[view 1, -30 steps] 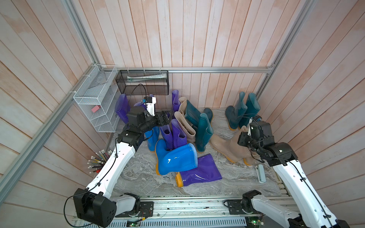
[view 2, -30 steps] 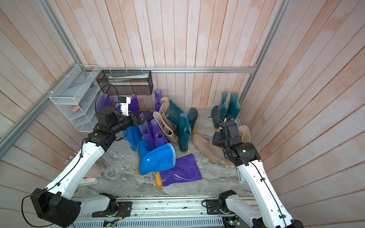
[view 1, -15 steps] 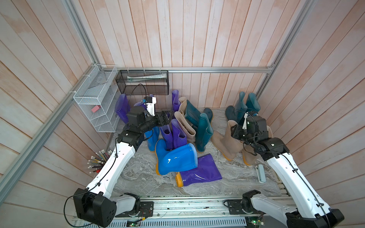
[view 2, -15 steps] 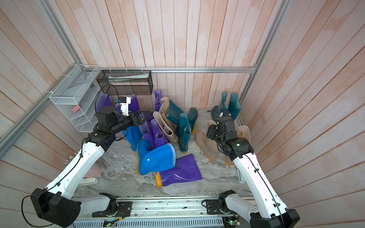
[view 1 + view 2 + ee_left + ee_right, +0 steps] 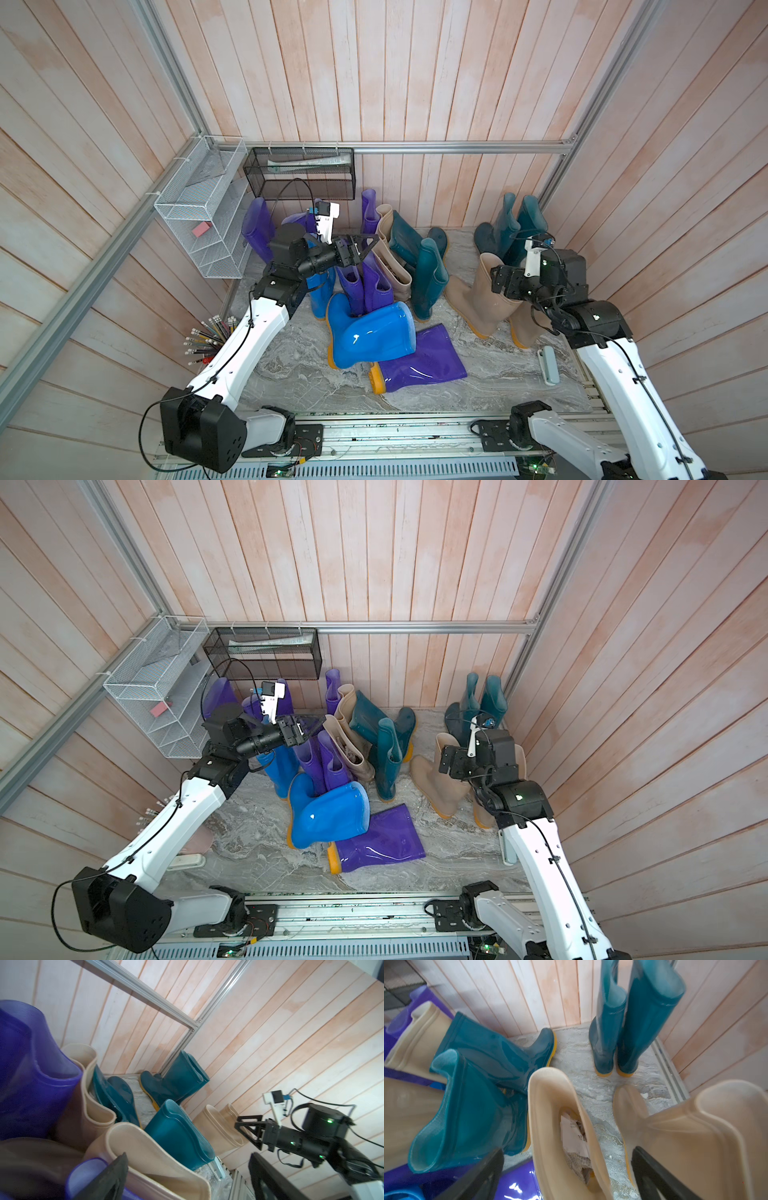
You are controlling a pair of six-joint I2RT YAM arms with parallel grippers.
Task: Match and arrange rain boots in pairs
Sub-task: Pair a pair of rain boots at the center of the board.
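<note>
– Tipped upright since a second ago, the beige boot (image 5: 482, 299) now stands near the right edge of the surface (image 5: 299, 365), and the right pincer (image 5: 494, 281) has let it go.

– Start from the left, then.

– One purple boot (image 5: 257, 232) stands in the rear left corner. The left pincer (image 5: 368, 251) has shifted a little over the middle cluster, spread wide and holding nothing. Upright purple boots (image 5: 376, 286) stand just below it.

– And in front?

– At the front middle a bright blue boot (image 5: 374, 338) lies on its side, touching a lying purple boot (image 5: 424, 361). Behind them, leaning beige boots (image 5: 388, 253) stand beside teal boots (image 5: 430, 282).

– The right side?

– The right pincer's jaws stand wide apart on either side of the upright beige boot's top, and crumpled paper (image 5: 577, 1142) sits inside that boot. A second beige boot (image 5: 521, 328) is just beside it. A teal pair (image 5: 532, 222) stands in the rear right corner.
</note>
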